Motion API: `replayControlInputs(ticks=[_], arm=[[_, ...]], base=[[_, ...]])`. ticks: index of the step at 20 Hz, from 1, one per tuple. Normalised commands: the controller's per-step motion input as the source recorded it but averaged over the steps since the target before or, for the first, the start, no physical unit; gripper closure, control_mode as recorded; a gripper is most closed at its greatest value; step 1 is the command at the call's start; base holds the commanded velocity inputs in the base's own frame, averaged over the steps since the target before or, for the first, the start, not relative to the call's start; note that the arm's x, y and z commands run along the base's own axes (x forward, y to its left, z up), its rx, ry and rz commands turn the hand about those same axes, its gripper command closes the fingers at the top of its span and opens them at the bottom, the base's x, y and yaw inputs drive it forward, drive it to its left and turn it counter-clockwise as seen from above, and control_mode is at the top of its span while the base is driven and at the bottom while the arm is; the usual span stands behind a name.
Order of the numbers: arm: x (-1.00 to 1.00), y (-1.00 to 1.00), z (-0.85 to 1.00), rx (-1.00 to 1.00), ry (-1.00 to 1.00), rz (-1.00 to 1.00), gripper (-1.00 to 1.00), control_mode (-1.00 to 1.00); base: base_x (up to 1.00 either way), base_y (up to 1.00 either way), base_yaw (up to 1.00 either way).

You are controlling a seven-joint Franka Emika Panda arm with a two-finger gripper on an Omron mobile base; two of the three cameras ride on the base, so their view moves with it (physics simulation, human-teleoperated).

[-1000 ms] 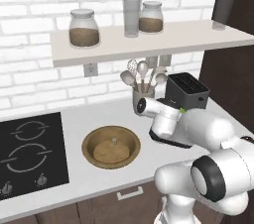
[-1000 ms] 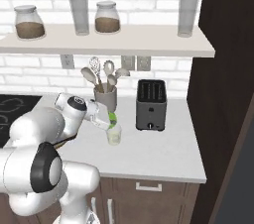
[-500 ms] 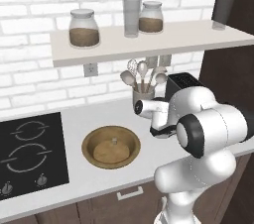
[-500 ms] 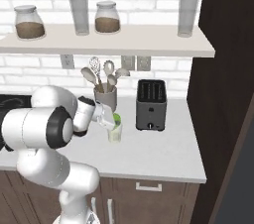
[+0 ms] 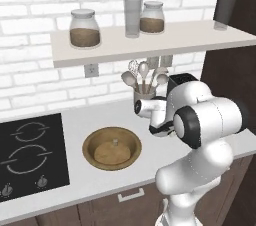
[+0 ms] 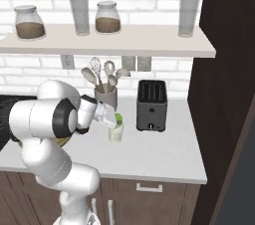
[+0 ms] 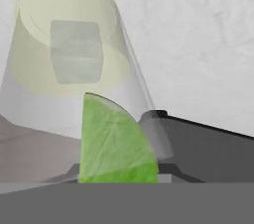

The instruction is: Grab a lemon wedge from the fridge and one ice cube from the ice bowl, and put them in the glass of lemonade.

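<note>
**Wedge at the glass, ice already in**

Gripper (image 6: 113,120) sits just above the rim of the glass (image 6: 115,132), with a green wedge (image 7: 115,141) between its tips, so it reads as clamped on the wedge. The fingers themselves are partly visible on either side of the wedge in the hand view.

- Hand view looks down into the glass (image 7: 74,54): pale yellow liquid, and an ice cube (image 7: 76,51) sitting in it. The ice half of the task looks done.
- The wedge overlaps the near wall of the glass in that view. I can't tell whether it is fully over the mouth or a bit short of it.
- Arm is folded tight and reaches sideways, presumably because the glass stands close to the base, on the counter (image 6: 164,149) between the utensil cup (image 6: 105,97) and the toaster (image 6: 152,105).
- The bowl (image 5: 112,147) lies on the counter near the cooktop (image 5: 30,154), well apart from the glass. A small pale bit at its centre may be a spare cube; too small to say.

My read: last step, a release over the liquid. Risks are the wedge catching the rim and falling outside, or a finger nudging the glass, which looks light and tippable.
</note>
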Motion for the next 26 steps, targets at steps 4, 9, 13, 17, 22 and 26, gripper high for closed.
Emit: replayControlInputs(ticks=[4,9,13,17,22,26], arm=[[-0.22,0.0,0.0,0.0,0.0,-0.05,1.0,-1.0],[-0.27,0.0,0.0,0.0,-0.02,-0.03,-1.0,-1.0],[-0.14,0.0,0.0,0.0,-0.04,-0.04,-1.0,-1.0],[-0.13,0.0,0.12,0.0,-0.09,-0.04,-1.0,-1.0],[-0.4,0.15,0.44,0.0,-0.12,-0.02,-1.0,-1.0],[-0.93,0.25,0.7,-0.01,-0.19,0.0,-1.0,-1.0]], base=[[0.0,0.0,0.0],[0.0,0.0,0.0],[0.0,0.0,0.0],[0.0,0.0,0.0],[0.0,0.0,0.0],[0.0,0.0,0.0]])
